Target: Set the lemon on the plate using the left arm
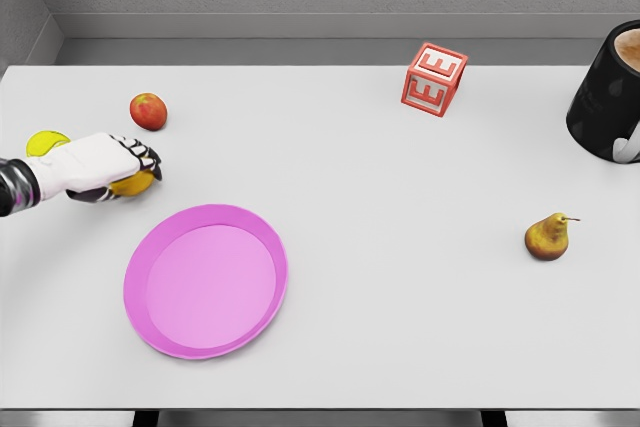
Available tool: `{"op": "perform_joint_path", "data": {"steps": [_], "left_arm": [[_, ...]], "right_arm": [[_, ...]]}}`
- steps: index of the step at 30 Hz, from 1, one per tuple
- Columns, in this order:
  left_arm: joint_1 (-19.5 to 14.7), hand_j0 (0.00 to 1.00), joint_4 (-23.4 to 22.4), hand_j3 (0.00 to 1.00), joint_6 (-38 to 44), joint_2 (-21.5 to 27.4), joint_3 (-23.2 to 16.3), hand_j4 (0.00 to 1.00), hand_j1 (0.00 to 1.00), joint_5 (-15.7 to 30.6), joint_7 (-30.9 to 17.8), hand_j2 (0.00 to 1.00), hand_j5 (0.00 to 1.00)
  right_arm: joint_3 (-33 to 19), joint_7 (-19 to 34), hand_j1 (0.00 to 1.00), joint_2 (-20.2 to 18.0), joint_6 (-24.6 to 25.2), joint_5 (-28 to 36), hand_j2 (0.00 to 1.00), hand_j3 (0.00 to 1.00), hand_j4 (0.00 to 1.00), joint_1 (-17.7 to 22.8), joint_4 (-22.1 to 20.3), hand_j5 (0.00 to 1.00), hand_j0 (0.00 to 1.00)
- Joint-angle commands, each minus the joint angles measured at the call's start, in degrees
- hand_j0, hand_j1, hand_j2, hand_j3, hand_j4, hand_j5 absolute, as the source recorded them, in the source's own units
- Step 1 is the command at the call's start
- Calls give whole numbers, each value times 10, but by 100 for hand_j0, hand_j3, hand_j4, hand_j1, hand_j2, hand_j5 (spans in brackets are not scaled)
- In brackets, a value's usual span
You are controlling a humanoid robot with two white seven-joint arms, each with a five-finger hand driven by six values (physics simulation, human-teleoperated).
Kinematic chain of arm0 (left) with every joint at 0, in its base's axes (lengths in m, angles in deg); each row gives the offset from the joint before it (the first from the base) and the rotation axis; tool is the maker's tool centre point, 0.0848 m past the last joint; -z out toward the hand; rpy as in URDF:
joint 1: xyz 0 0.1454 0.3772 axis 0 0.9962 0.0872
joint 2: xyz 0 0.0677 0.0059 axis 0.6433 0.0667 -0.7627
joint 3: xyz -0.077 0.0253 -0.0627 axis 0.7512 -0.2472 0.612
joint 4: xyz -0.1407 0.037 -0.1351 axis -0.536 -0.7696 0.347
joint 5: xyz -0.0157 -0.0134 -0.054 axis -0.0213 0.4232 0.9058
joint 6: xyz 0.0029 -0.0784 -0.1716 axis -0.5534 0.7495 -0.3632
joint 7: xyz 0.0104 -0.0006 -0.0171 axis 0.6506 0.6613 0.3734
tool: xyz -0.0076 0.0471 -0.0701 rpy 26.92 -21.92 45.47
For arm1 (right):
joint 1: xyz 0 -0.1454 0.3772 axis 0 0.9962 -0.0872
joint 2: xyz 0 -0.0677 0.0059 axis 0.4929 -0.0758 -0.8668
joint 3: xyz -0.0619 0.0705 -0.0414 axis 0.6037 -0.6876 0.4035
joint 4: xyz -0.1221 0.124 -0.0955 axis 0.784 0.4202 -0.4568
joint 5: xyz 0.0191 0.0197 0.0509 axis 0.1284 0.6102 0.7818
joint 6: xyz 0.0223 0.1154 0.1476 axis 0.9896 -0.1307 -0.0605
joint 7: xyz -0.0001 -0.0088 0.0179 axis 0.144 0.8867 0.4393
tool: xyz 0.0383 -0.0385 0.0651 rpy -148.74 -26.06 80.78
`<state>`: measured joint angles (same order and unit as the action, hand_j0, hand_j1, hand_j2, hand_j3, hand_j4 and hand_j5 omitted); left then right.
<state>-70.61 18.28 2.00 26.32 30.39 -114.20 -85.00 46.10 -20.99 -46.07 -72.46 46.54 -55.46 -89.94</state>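
the only writing we can read is on the red-and-white letter block (pixel 434 79) near the far right of the table: a big "e" shows on each visible face. our left hand (pixel 105 165) comes in from the left edge, white with dark joints, its fingers (pixel 147 158) curled down over a yellow-orange fruit — the lemon (pixel 133 184), as far as we can tell — of which only the lower part peeks out under the palm. the grip looks closed around it; we cannot tell whether the lemon is touching the table or lifted off it. just behind the wrist a second yellow round thing (pixel 45 142) shows partly, cut off by the arm, and we cannot say what it is. a red apple (pixel 148 111) sits just beyond the hand, apart from it. the pink plate (pixel 205 280) lies near, below and to the right of the hand, holding nothing. well off to the right a brownish pear (pixel 548 237) rests on its own, and a black mug (pixel 610 93) with a white handle stands at the right edge — partly cropped. the table (pixel 400 327) is plain white, with a grey wall and floor behind it.
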Motion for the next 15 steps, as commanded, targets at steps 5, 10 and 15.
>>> {"op": "perform_joint_path", "data": {"steps": [5, 10, 15], "left_arm": [[-1, 64, 5, 64, 2, 3, 1, 64, 64, 50, 0, 64, 64], [0, 64, 7, 64, 2, 4, 4, 64, 64, 66, 0, 64, 64], [5, 64, 23, 64, 2, 31, 4, 64, 64, 112, 0, 64, 64]], "right_arm": [[0, 0, 100, 0, 0, 0, 100, 100, 100, 0, 0, 100, 100], [0, 0, 100, 0, 0, 0, 100, 100, 100, 0, 0, 100, 100], [0, 0, 100, 0, 0, 0, 100, 100, 100, 0, 0, 100, 100]]}}
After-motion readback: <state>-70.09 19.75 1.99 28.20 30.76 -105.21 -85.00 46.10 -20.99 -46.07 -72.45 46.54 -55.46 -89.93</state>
